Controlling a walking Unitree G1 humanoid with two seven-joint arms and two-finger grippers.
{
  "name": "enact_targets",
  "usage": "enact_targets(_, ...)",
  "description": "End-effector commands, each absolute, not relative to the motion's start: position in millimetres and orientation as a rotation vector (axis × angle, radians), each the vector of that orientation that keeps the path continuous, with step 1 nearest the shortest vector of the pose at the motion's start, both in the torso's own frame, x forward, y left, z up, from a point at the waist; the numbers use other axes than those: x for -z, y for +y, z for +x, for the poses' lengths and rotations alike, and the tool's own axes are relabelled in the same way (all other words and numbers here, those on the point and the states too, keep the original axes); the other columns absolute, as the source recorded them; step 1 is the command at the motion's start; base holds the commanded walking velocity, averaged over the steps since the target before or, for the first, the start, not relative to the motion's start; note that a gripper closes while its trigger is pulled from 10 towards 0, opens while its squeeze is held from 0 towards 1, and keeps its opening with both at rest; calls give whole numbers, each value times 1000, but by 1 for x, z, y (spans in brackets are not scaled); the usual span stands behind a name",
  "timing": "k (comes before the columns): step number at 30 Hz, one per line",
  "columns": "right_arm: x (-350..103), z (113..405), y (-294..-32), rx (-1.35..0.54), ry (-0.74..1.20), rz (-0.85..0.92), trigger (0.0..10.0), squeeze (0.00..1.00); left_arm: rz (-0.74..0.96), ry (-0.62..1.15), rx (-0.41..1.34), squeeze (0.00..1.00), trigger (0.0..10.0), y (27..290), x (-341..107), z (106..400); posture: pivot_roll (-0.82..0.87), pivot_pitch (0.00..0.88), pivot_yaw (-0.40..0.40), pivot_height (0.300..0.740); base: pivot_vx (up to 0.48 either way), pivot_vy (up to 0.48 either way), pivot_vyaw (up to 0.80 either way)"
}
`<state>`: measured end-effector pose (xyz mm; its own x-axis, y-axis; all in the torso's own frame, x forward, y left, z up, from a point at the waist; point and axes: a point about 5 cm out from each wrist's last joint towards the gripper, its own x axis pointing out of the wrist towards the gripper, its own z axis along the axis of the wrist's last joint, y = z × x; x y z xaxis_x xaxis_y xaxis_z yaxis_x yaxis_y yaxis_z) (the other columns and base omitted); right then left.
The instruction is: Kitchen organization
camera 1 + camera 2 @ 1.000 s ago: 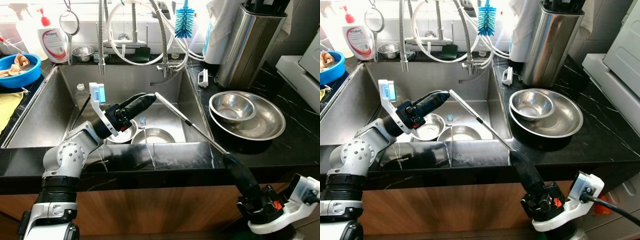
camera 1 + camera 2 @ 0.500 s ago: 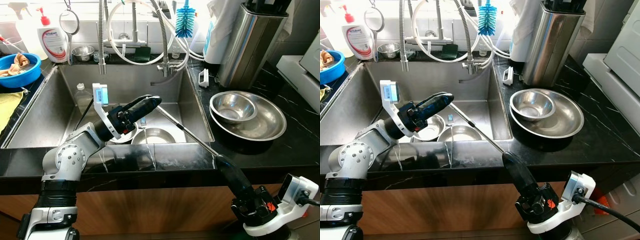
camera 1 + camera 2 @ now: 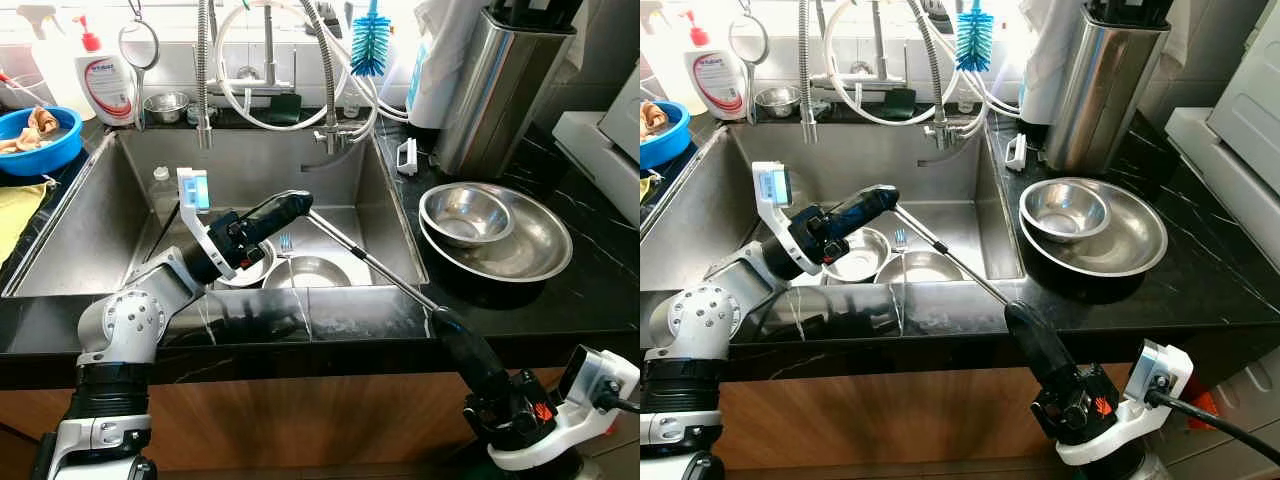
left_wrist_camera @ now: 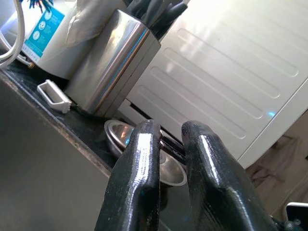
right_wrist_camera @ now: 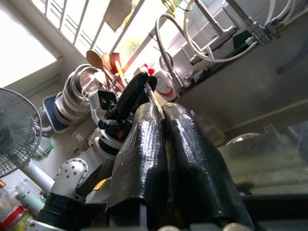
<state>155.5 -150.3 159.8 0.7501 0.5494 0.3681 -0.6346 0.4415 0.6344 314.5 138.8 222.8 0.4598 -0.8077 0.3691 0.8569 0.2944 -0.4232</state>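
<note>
The left gripper (image 3: 292, 205) hung over the middle of the sink (image 3: 110, 215), its two black fingers (image 4: 137, 178) close together with only a thin slit between them, and at their tips sat the far end of a long thin metal rod (image 3: 365, 253). Whether they actually pinched it could not be made out. The rod slanted from there toward four o'clock, crossed the front rim of the sink and ended in the right gripper (image 3: 452, 335), which sat below the edge of the black worktop (image 3: 590, 290) at about five o'clock. That gripper's fingers (image 5: 144, 159) were pressed together on the rod.

Under the left gripper, on the sink floor, lay a small steel bowl (image 3: 252, 268), a steel plate (image 3: 312, 270) and a fork (image 3: 285, 243). At three o'clock on the worktop a small bowl (image 3: 463, 213) was nested inside a large bowl (image 3: 535, 245), with a steel knife block (image 3: 495, 85) behind them at about one o'clock. A blue basin (image 3: 40, 140) stood at ten o'clock beside a soap bottle (image 3: 106, 85).
</note>
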Motion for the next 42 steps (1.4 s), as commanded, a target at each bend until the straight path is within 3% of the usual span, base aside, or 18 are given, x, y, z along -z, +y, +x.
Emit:
enact_targets(1, -160, 157, -150, -734, -110, 816, 10000, 0, -618, -90, 1177, 0, 0, 128, -228, 309, -7, 37, -37, 740, 0, 0, 0)
enact_targets(8, -159, 159, -151, -722, -118, 820, 10000, 0, -745, -131, 1165, 0, 0, 134, -233, 312, -5, 37, -36, 740, 0, 0, 0)
enact_targets(9, -159, 159, -151, -711, -119, 819, 10000, 835, -763, -132, 1160, 0, 0, 134, -233, 312, -6, 38, -36, 740, 0, 0, 0)
enact_targets(10, -158, 161, -152, -698, -117, 820, 10000, 1000, -775, -132, 1157, 0, 0, 135, -233, 312, -7, 39, -36, 740, 0, 0, 0)
enact_targets(29, -153, 168, -157, -633, -113, 779, 10000, 1000, -882, -172, 1125, 0, 0, 141, -238, 314, -4, 41, -37, 740, 0, 0, 0)
enact_targets(30, -153, 168, -157, -626, -113, 775, 10000, 67, -887, -175, 1114, 0, 0, 142, -238, 315, -4, 41, -37, 740, 0, 0, 0)
enact_targets(31, -151, 169, -159, -612, -110, 770, 10000, 0, -899, -185, 1093, 0, 0, 144, -239, 317, -5, 41, -37, 740, 0, 0, 0)
enact_targets(42, -144, 172, -163, -554, -81, 740, 10000, 0, -1046, -293, 881, 0, 0, 172, -248, 336, -4, 42, -38, 740, 0, 0, 0)
